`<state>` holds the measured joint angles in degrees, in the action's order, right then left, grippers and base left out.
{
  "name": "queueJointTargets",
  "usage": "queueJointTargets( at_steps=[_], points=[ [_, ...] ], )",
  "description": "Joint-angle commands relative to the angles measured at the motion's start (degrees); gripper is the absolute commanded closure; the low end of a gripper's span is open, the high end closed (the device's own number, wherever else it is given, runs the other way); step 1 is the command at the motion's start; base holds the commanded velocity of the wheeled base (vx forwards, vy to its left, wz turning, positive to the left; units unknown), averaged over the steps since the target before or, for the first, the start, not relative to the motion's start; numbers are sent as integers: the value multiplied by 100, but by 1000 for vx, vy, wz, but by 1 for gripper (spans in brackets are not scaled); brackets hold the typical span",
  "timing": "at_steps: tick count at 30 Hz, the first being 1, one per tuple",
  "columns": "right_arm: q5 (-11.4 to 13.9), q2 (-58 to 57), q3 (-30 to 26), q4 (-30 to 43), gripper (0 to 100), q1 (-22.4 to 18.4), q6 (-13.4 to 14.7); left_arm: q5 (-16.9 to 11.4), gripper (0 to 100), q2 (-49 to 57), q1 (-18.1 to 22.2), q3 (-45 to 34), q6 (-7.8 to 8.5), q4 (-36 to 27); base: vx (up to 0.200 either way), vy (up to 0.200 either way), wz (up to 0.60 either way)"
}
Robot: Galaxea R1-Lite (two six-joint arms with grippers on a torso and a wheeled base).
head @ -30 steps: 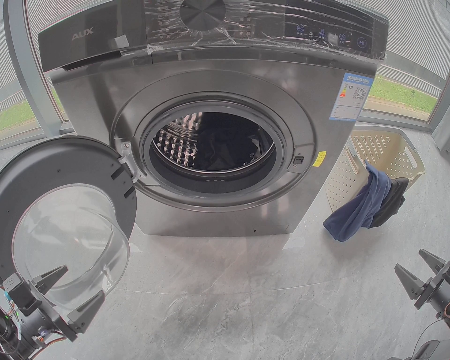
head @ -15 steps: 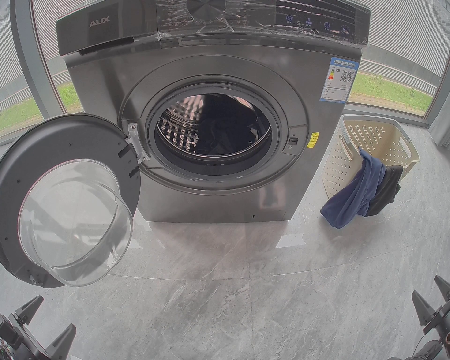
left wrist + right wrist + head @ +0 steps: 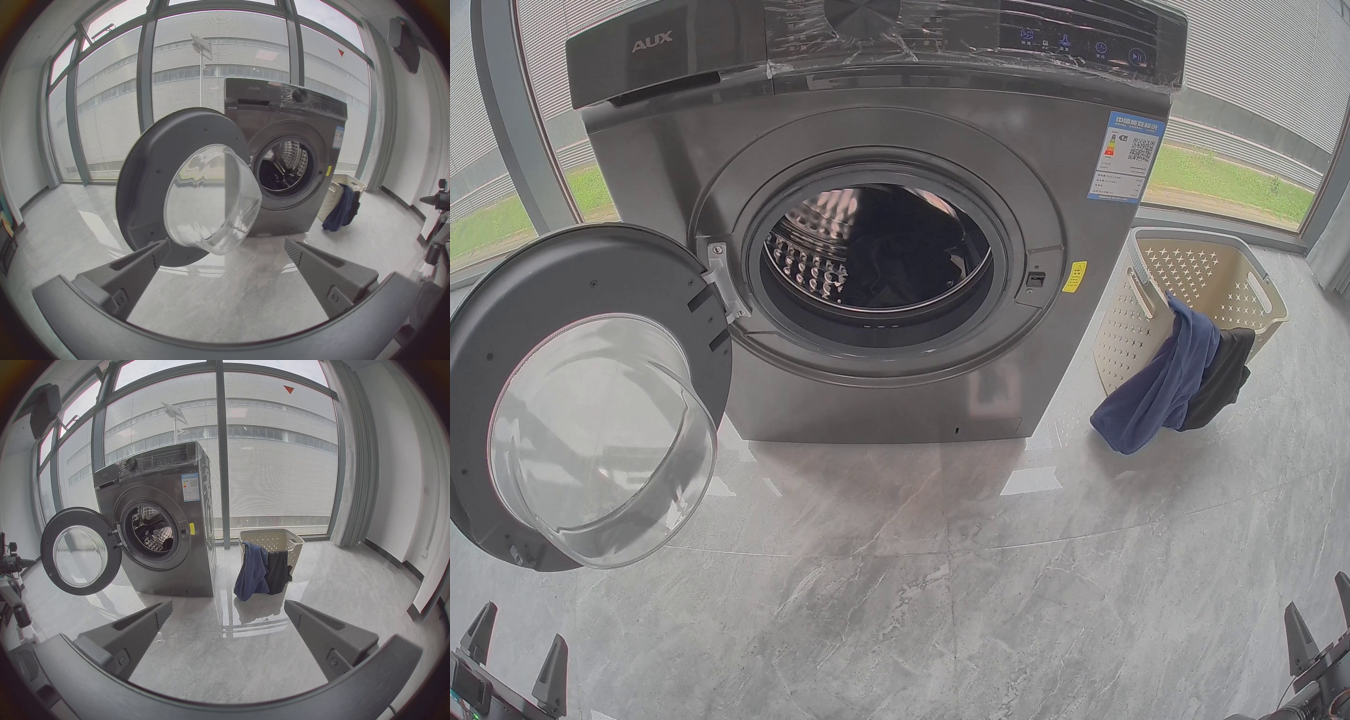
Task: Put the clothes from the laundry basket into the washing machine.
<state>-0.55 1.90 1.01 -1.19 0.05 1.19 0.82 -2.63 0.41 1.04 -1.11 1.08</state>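
Your blue garment (image 3: 1160, 386) hangs over the front rim of the laundry basket (image 3: 1267, 323). Its long axis runs from the rim down to the floor (image 3: 937, 591), and its lower end slants toward the washing machine (image 3: 647, 187) and bunches where it meets the floor. The black garment (image 3: 1226, 377) is draped touching it, on the side away from the machine. It also hangs top to bottom but ends higher up. You cannot tell how much of either piece lies inside the basket.

The basket stands upright on the floor with its mouth facing up, just beside the machine's right front corner.

The machine's round opening faces you. Its door (image 3: 562, 291) is swung fully out to your left on a hinge at the opening's left edge, with the glass bowl (image 3: 600, 441) bulging your way. Dark cloth (image 3: 891, 272) lies low in the drum, against the perforated metal wall.

A broad stretch of grey floor lies between you and the machine, and it carries on rightward to the basket. The door's lower rim hangs above the floor on the left.

Your left pincer (image 3: 523, 626) sits low at the near left, below the door, with its fingers spread apart. Your right pincer (image 3: 1317, 595) sits low at the near right, well apart from the basket, and its fingers are also spread.
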Motion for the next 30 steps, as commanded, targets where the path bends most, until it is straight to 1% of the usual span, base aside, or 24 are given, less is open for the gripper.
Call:
queueJointTargets(
  at_steps=[1, 3, 4, 8, 10, 13, 14, 30],
  points=[
    [28, -164, -101, 93, 0, -58, -137, -47, 0, 228, -50, -86, 23, -135, 0, 0, 0],
    [37, -155, -101, 93, 0, -66, -155, -20, 0, 228, -50, -86, -65, -126, 0, 0, 0],
    [37, -155, -101, 93, 0, -66, -163, -3, 0, 228, -50, -86, -74, -135, 0, 0, 0],
    [55, -164, -101, 84, 0, -66, -172, -3, 0, 228, -50, -86, -47, -126, 0, -200, 0],
    [116, -164, -101, 84, 0, -58, -172, -20, 0, 228, -50, -86, -30, -126, 0, -200, 0],
    [99, -173, -101, 93, 0, -58, -128, -29, 0, 228, -50, -86, -30, -126, 0, -200, 0],
    [108, -173, -101, 93, 0, -58, -155, -29, 0, 228, -50, -86, -21, -126, 0, -200, 0],
    [108, -173, -101, 93, 0, -58, -155, -11, 0, 228, -41, -95, -82, -117, 0, -200, 0]
  ],
)
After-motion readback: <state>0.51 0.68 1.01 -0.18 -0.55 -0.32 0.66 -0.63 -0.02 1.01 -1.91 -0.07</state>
